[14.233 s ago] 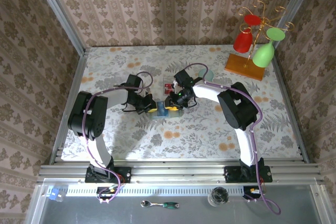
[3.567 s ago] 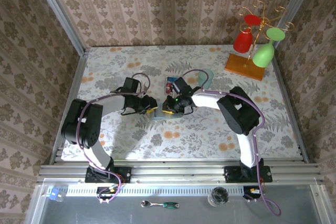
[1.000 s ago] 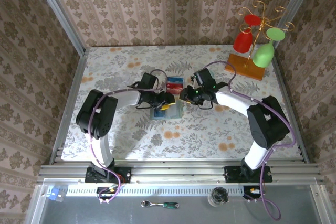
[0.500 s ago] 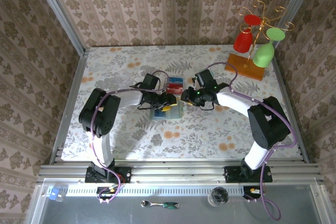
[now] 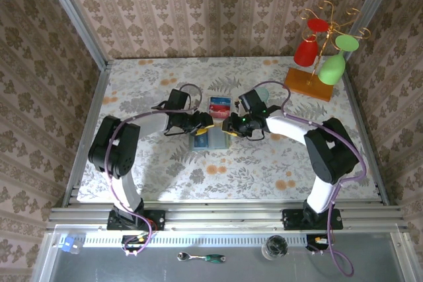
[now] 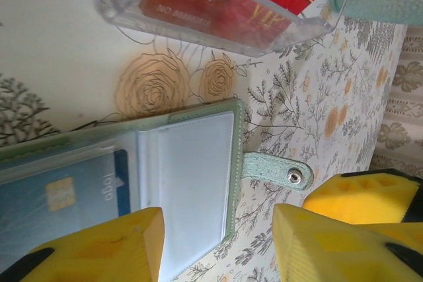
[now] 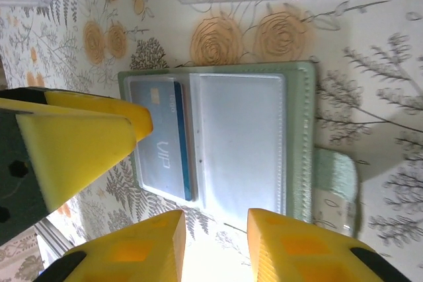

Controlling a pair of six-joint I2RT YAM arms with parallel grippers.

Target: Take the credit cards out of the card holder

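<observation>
The card holder (image 7: 244, 143) lies open and flat on the table (image 7: 370, 97), just beneath both tools. Your left tool (image 6: 218, 242) and right tool (image 7: 215, 249) stand with jaws parted and empty. The blue card (image 7: 162, 140) sits in the sleeve on the left tool's side, its long axis parallel to the crease. Your left tool is nearer.

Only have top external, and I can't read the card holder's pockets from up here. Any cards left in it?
Observer: One. A blue card is tucked in the open card holder.
Operator: Other pockets?
Observer: The clear pocket beside that card is empty.
Operator: Grippers holding anything?
Observer: No. The left gripper and the right gripper both stand open above the holder, with nothing between their fingers.
</observation>
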